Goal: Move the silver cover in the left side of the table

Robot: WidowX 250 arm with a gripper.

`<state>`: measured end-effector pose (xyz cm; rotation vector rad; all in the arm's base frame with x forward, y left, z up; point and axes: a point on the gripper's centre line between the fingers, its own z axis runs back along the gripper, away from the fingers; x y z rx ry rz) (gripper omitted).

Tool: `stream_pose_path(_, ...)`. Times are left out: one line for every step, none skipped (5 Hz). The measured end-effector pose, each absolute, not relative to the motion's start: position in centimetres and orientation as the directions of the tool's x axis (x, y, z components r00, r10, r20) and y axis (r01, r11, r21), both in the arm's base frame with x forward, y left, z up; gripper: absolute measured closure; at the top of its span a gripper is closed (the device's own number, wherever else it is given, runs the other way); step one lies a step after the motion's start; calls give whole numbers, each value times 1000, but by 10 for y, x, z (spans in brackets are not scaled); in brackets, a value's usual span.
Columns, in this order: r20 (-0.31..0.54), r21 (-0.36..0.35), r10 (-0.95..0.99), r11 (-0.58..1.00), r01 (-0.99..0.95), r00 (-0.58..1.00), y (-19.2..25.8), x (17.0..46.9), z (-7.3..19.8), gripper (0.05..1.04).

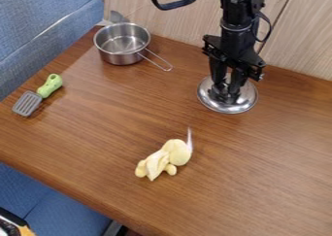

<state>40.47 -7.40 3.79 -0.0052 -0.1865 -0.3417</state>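
The black gripper (227, 88) hangs down from the top edge of the view, at the right of centre, with its lower end at the middle of the silver cover. That round, shiny silver cover (242, 104) lies on the wooden table near the back wall, right of centre. The gripper hides the cover's middle and part of its far side. Whether it has hold of a knob there cannot be made out.
A silver pot (121, 58) with a wire handle stands at the back left. A green-handled spatula (39, 96) lies by the left edge of the table (104, 133). The pale yellow soft toy (164, 159) is near the front middle. Wood panelling (175, 16) borders the back.
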Motion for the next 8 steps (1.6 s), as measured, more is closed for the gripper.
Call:
stream_pose_path(174,25,-338,940,339,925,-78,400,35,794)
stream_pose_path(175,26,-342,939,343,923,-78,396,36,795)
stream_pose_path(169,16,-349,936,352,922,-79,390,37,795)
stream_pose_path(186,0,-349,935,355,919,-81,383,47,795)
stream_pose_path(252,4,-317,945,327,914,-69,375,84,795)
stream_pose_path(287,16,-287,955,295,914,-44,348,108,795)
stream_pose_path(287,32,-255,966,257,923,-12,311,116,795)
stream_pose_path(276,62,-214,977,205,937,20,274,113,795)
